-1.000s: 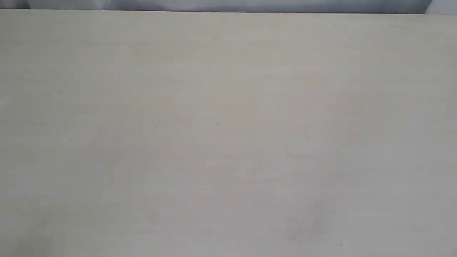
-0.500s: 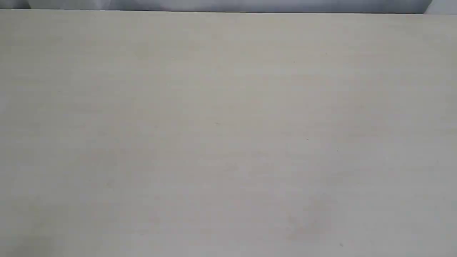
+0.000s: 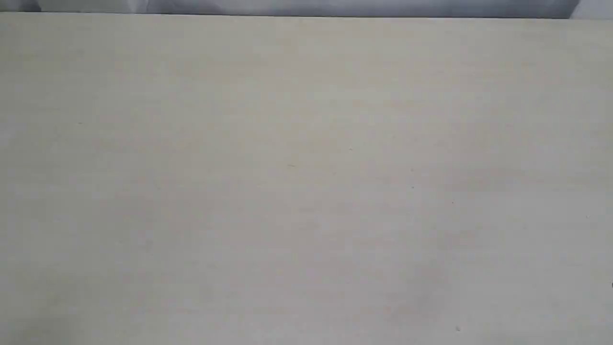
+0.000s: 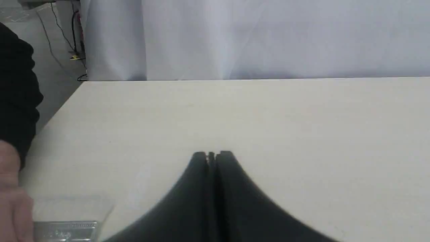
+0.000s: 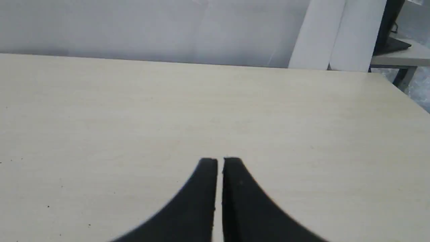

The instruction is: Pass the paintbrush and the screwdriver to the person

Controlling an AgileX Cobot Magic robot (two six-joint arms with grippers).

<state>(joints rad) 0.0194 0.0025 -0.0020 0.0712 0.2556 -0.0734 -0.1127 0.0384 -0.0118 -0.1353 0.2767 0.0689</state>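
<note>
The paintbrush (image 4: 69, 215) shows only in the left wrist view: pale bristles and a silver band at the picture's edge, its handle out of frame. The person (image 4: 11, 205), a bare hand below a black sleeve, is against the brush's band. My left gripper (image 4: 212, 155) is shut and empty, hovering over the table apart from the brush. My right gripper (image 5: 220, 160) is shut with only a thin slit between its black fingers, nothing held. The screwdriver is out of view. The exterior view shows neither gripper nor tool.
A pale wooden table (image 3: 306, 172) fills the exterior view. A white curtain (image 4: 268, 37) hangs behind its far edge. Cables (image 4: 72, 40) lie on the floor past one table corner. A second desk (image 5: 396, 55) stands beyond the other corner.
</note>
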